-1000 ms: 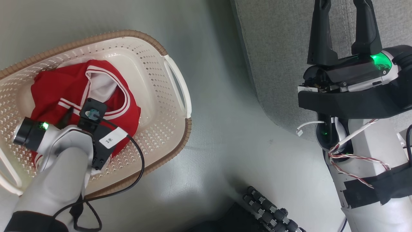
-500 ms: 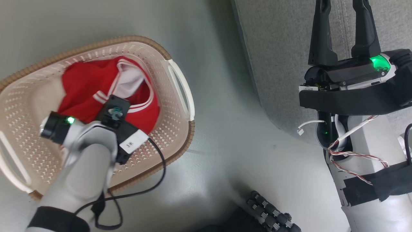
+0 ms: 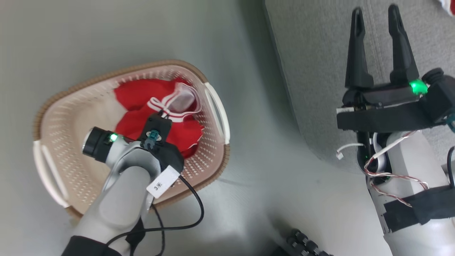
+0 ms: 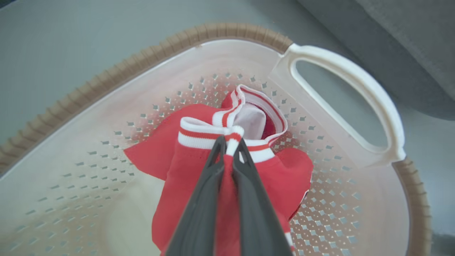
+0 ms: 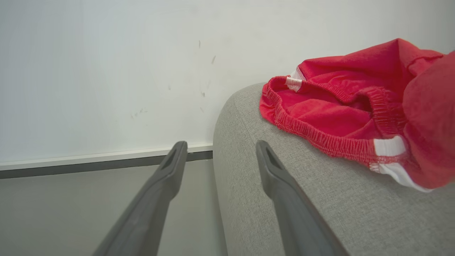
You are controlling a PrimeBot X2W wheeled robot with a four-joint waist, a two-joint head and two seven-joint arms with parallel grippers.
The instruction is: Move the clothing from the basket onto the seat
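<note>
Clothing, two pieces. A red jersey (image 4: 170,160) of smooth knit, with ribbed white-and-red striped trim, lies bunched in the basket (image 3: 67,142). That basket is a cream plastic tub with diamond perforations, a ridged brown rim and looped white handles. It sits left of centre in the head view on a smooth grey-green floor (image 3: 106,32). Red shorts (image 5: 320,113), with a gathered elastic waistband and white trim, lie on the seat (image 3: 320,89). Its woven grey fabric and rounded edge occupy the upper right of the head view. Left end effector (image 4: 231,144): long dark fingers drawn almost together, pinching the jersey's striped trim at their tips, inside the basket. Right end effector (image 3: 375,10): fingers parted, holding nothing, above the seat at the right of the head view.
</note>
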